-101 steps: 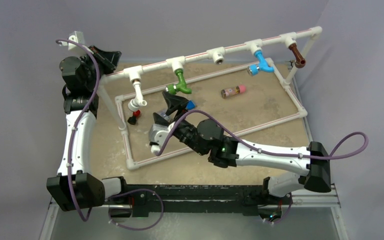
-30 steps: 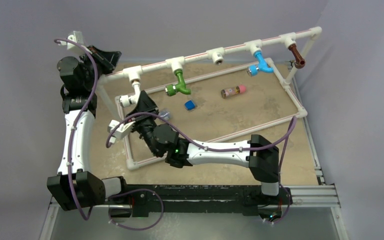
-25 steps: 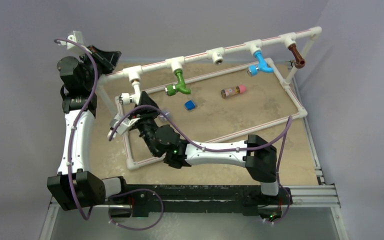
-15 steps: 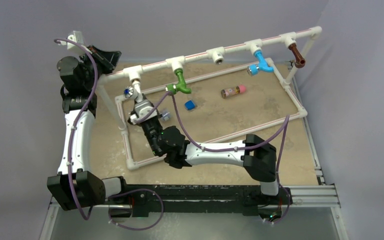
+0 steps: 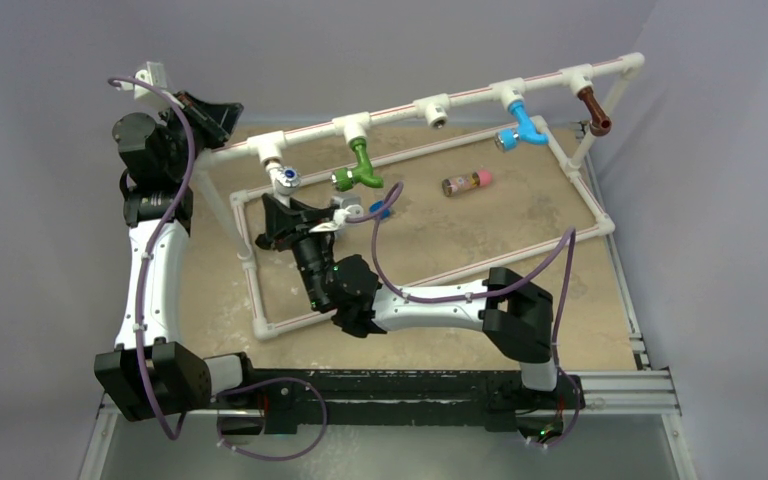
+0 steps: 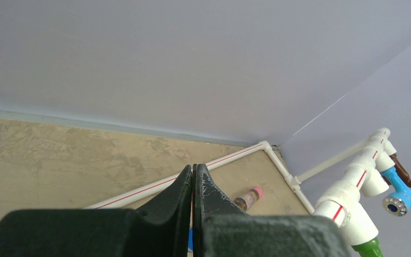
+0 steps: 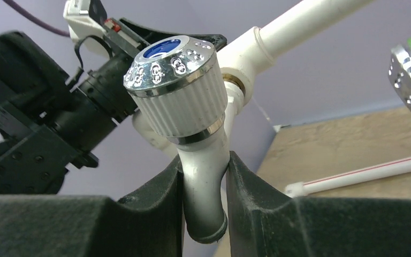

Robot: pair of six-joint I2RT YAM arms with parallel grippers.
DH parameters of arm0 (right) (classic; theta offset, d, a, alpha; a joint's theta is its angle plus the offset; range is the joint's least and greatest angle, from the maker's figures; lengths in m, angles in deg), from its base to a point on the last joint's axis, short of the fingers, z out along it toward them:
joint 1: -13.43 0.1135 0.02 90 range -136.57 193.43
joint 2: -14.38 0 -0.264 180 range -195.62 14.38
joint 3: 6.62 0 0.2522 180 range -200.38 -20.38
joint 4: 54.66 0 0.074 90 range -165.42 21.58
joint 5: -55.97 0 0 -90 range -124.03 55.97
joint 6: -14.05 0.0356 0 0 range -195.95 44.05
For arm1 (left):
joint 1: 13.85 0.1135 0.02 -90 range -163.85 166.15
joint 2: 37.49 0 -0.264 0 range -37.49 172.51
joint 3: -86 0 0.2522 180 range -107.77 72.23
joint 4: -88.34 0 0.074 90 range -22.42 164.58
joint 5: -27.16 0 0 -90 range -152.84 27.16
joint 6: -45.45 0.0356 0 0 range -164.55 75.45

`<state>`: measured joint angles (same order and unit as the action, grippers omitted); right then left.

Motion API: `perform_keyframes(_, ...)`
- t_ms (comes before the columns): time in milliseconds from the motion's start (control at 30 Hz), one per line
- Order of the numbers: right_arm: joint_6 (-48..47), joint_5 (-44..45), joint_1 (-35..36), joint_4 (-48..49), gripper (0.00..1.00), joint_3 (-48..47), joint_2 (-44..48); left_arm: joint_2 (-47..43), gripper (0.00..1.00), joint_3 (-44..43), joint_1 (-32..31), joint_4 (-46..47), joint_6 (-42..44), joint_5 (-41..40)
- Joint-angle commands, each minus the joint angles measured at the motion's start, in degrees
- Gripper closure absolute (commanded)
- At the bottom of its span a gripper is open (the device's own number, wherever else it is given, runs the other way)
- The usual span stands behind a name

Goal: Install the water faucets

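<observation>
White faucet (image 7: 176, 91) sits between the right gripper (image 7: 204, 163) fingers, pinched on its neck just under the knob. Its stem meets the leftmost T-fitting (image 5: 268, 150) of the pipe frame (image 5: 600, 225).

Count on the frame's top rail: five T-fittings and four faucets, one of each colour. Besides the white one there's a green faucet (image 5: 360, 168), a blue faucet (image 5: 522, 128) and a brown faucet (image 5: 593, 108).

Inside the frame's base loop: one blue-capped clear bottle, one pink-capped bottle (image 5: 465, 183).

Right wrist view shows the pinch and the knob's blue cap; top view can't resolve that grip. Left wrist view shows the left gripper (image 6: 192, 174) fingers pressed together; top view puts it at the frame's left end.
</observation>
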<state>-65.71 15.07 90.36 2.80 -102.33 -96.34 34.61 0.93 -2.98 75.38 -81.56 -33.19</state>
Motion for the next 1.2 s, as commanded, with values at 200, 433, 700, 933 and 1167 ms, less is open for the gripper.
perform_keyframes(200,30.9,-1.0,0.9,12.1,1.00,3.1,4.1,4.5,1.00,8.1,0.5,-21.3,0.9,5.2)
perform_keyframes(433,43.7,-1.6,0.8,14.1,1.00,2.6,4.1,4.5,1.00,8.3,0.5,-21.1,0.7,5.4)
perform_keyframes(700,57.1,-3.4,-0.4,14.3,1.00,0.6,2.9,4.5,1.00,8.4,0.4,-21.0,0.6,5.7)
perform_keyframes(933,60.4,-3.8,-1.1,16.8,1.00,1.8,3.5,4.5,1.00,8.4,0.4,-21.0,0.5,5.8)
perform_keyframes(1167,58.5,-4.2,-1.1,18.1,0.73,3.5,4.1,4.6,1.00,8.4,0.5,-21.0,0.4,5.9)
